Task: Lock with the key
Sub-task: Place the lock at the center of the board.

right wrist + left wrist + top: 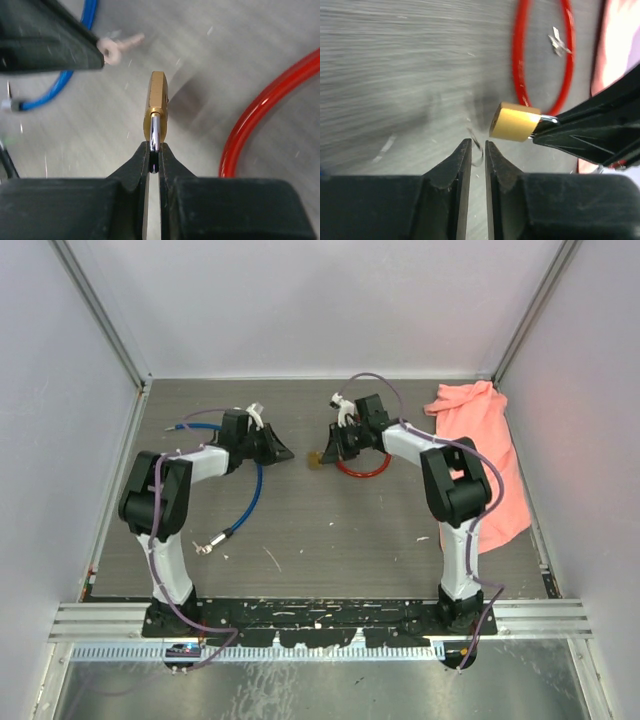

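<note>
A brass padlock (157,102) hangs in the air, held by its silver shackle (155,132) in my right gripper (154,147), which is shut on it. The padlock also shows in the left wrist view (515,121) and the top view (318,460). My left gripper (478,145) is shut on a small key (122,42), which sticks out of its tip toward the padlock, a short gap away. In the left wrist view the key is only a thin blurred sliver (477,149). In the top view the left gripper (280,452) and right gripper (335,448) face each other at mid-table.
A red cable loop (362,468) lies under the right gripper. A blue cable (250,495) with a metal end (205,546) curves beside the left arm. A pink cloth (490,455) lies at the right wall. White walls enclose the grey table (330,530).
</note>
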`<action>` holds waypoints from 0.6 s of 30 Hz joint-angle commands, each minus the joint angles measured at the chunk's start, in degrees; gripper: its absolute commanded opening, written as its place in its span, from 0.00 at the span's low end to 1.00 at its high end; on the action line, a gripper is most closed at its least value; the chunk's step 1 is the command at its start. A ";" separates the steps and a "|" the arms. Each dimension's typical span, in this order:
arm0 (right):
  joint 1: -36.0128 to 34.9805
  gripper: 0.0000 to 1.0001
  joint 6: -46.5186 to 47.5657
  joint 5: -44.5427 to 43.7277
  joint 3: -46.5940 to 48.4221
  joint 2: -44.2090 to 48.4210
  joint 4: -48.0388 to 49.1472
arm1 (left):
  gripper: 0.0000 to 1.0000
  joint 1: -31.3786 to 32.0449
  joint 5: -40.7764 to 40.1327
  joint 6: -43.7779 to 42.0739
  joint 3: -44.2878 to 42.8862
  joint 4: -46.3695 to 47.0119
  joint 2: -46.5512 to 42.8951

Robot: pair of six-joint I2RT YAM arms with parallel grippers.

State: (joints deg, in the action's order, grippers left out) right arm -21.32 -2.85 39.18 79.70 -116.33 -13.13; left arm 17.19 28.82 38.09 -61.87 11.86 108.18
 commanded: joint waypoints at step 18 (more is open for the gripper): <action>-1.75 0.78 19.20 -9.93 7.77 13.29 -10.23 | 0.98 -1.95 -19.74 -19.83 5.08 -14.66 -25.79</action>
State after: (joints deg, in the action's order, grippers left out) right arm -22.50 2.02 25.28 92.23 -117.32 -19.88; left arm 15.97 9.58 24.95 -65.39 -8.36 94.37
